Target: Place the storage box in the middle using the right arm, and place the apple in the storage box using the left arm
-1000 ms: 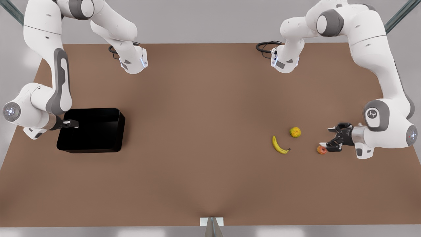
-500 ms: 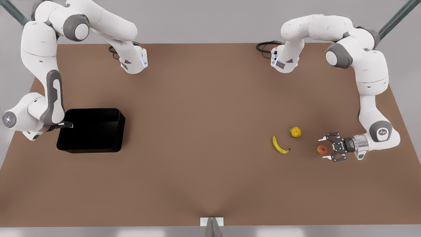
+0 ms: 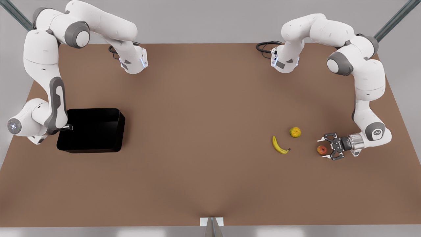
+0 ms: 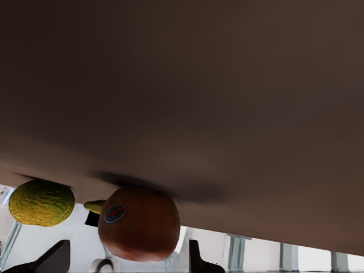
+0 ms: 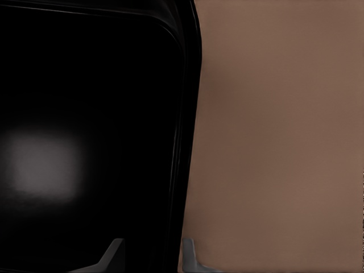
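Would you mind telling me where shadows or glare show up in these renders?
Right wrist view: a soft pale glare patch on the storage box floor. Left wrist view: a dark shadow on the table by the apple. Front view: the storage box interior reads solid black.

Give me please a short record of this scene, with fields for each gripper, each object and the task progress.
left gripper: open, fingers either side of the apple, not closed on it
right gripper: open, straddling the box wall at the edge on the front view's left
box: on the table at the front view's left, not in the middle
apple: on the table at the front view's right
banana: beside the apple, toward the centre
yellow-green fruit: behind the banana
progress: nothing lifted
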Robot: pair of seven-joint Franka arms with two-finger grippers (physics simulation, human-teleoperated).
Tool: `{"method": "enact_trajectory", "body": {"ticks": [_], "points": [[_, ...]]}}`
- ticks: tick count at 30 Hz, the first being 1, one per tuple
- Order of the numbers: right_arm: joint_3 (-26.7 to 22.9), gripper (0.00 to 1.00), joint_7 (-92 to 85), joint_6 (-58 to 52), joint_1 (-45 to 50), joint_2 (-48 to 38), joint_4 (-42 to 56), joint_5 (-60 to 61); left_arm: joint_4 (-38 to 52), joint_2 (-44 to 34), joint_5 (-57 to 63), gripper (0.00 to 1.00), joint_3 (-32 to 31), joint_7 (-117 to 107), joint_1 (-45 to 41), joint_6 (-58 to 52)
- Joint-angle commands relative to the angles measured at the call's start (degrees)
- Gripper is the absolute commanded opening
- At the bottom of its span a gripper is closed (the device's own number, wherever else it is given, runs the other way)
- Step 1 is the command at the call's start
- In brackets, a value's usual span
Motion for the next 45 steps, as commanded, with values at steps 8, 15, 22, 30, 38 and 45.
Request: {"method": "enact_trajectory", "body": {"ticks": [8,15,22,30,38,45], "points": [[0.3,0.21,-0.1,-0.1,0.9,-0.1,0.1,-0.1,0.0,2.8,-4.0,1.0,-0.2,5.5,1.1,-0.2],[1.1,0.21,-0.1,-3.6,1.8,-0.2,3.0,0.0,1.8,3.3,-3.4,1.0,-0.5,7.4,1.4,0.3],[3.8,0.21,0.3,-10.1,7.4,-0.3,12.2,0.4,0.4,0.0,2.0,1.0,-2.4,12.4,0.6,4.0],[13.6,0.21,6.9,-9.9,23.6,3.4,21.8,0.9,-1.6,0.8,1.6,1.0,-2.4,12.2,0.6,4.9],[26.2,0.21,33.8,-4.4,28.9,13.2,30.9,0.9,-1.5,1.0,-0.8,0.7,-1.9,11.5,0.7,4.7],[27.5,1.0,37.6,-1.0,30.1,14.5,30.7,0.8,-1.4,1.0,-1.0,0.3,-1.8,10.8,0.7,4.5]]}}
